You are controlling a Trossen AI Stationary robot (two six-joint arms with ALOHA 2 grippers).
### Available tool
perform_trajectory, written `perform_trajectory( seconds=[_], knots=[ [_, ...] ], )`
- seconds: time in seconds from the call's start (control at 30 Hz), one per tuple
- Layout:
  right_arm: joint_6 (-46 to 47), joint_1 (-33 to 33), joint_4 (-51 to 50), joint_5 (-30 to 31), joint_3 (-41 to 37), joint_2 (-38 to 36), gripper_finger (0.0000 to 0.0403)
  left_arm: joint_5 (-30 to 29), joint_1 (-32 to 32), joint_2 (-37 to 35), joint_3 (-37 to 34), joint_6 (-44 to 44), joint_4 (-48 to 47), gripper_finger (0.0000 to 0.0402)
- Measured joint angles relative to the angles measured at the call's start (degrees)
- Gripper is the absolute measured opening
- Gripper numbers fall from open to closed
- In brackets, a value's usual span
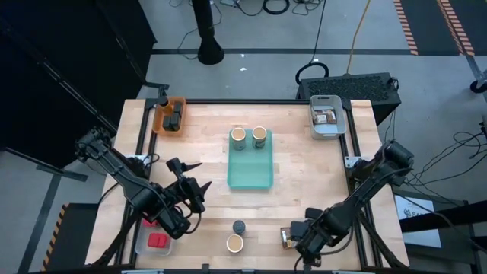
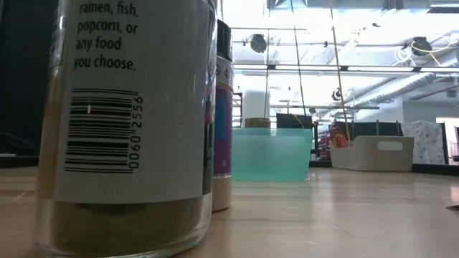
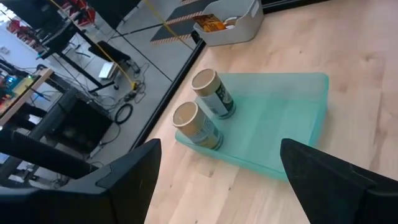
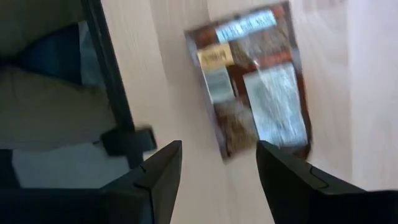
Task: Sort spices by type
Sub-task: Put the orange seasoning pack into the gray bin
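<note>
A dark brown spice packet [image 4: 255,93] lies flat on the table near its front right edge [image 1: 287,237]. My right gripper [image 4: 217,168] hangs open over the packet's end, pointing steeply down, its fingers well above it without touching. A small black jar [image 1: 239,227] and a tan jar [image 1: 234,243] stand near the front edge. Two tan jars [image 3: 211,93] [image 3: 196,124] stand at the far end of the teal tray [image 3: 280,124]. My left gripper [image 3: 217,180] waits open at the table's left [image 1: 195,175], facing the tray.
An orange bin [image 1: 169,114] with dark jars stands at the far left. A pale bin [image 1: 327,116] with packets is at the far right. A clear bin [image 1: 156,242] holding a red box sits at the front left. In the low view a jar [image 2: 129,122] stands close.
</note>
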Motion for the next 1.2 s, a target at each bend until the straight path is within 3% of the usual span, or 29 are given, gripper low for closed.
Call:
perform_trajectory(
  seconds=[0.57,0.7,1.0,1.2],
  knots=[
    [-1.3,-0.1,0.8,3.3,0.2,10.7,0.0188,0.0,0.0,0.0,0.0,0.0,1.0,0.0329],
    [-1.6,-0.3,0.6,3.6,0.2,11.5,0.0154,0.0,0.0,0.0,0.0,0.0,1.0,0.0329],
    [-2.0,-0.3,0.7,6.1,0.2,11.7,0.0018,0.0,0.0,0.0,0.0,0.0,1.1,0.0329],
    [-2.2,-0.6,0.4,6.1,-0.1,10.2,0.001,0.0,0.0,0.0,0.0,0.0,1.1,0.0329]
  ],
)
